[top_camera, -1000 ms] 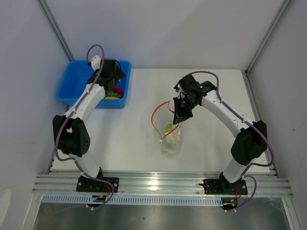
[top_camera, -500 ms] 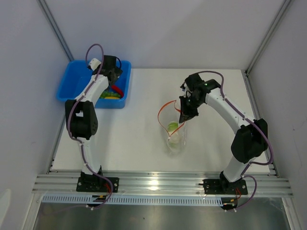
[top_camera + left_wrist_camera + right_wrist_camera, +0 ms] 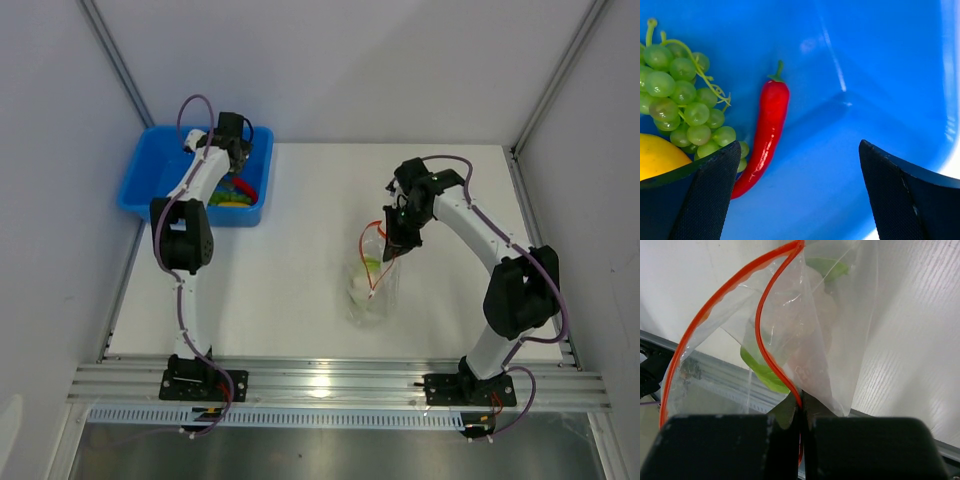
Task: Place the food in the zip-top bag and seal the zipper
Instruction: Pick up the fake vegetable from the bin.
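My right gripper (image 3: 393, 243) (image 3: 802, 407) is shut on the red-orange zipper (image 3: 771, 357) of the clear zip-top bag (image 3: 370, 290), holding its mouth up and open. The white cauliflower with green leaves (image 3: 812, 340) lies inside the bag. My left gripper (image 3: 238, 155) (image 3: 797, 190) is open over the blue bin (image 3: 160, 170). Below it in the left wrist view lie the red chili pepper (image 3: 765, 135), the green grape bunch (image 3: 682, 95) and a yellow piece (image 3: 657, 157). The chili is just inside the left finger (image 3: 700, 195).
The blue bin stands at the table's back left corner, and its inner wall and corner (image 3: 880, 75) show in the left wrist view. Metal rails (image 3: 330, 385) run along the near edge. Slanted frame posts (image 3: 555, 80) flank the back.
My right gripper has carried the bag's mouth a little to the right, so the bag now hangs more upright. My left arm has reached forward and down, its gripper staying over the bin.
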`<act>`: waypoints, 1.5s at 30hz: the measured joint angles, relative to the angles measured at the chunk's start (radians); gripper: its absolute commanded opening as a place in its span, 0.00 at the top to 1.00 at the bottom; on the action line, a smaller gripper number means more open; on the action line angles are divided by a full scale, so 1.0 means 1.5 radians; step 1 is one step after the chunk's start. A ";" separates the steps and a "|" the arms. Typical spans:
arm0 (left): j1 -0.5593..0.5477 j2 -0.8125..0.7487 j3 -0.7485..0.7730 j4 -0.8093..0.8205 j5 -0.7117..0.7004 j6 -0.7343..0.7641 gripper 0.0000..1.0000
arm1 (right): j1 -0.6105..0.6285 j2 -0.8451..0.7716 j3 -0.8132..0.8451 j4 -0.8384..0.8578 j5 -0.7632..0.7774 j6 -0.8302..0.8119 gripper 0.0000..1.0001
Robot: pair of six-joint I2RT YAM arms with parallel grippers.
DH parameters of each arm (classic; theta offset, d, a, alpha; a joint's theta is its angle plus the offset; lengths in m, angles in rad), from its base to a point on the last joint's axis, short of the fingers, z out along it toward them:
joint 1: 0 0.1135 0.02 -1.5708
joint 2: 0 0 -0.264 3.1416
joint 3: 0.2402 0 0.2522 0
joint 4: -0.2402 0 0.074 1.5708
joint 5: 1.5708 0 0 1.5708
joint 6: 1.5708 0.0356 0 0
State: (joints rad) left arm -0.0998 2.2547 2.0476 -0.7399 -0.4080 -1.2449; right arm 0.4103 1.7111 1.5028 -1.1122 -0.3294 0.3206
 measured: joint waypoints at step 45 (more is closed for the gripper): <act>0.046 0.175 0.224 -0.299 0.105 -0.178 0.37 | -0.043 0.010 -0.011 -0.009 0.024 0.047 1.00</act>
State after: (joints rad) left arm -0.0303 2.5175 2.3836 -1.1885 -0.2512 -1.5112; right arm 0.3454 1.7264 1.4864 -1.1252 -0.2928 0.3916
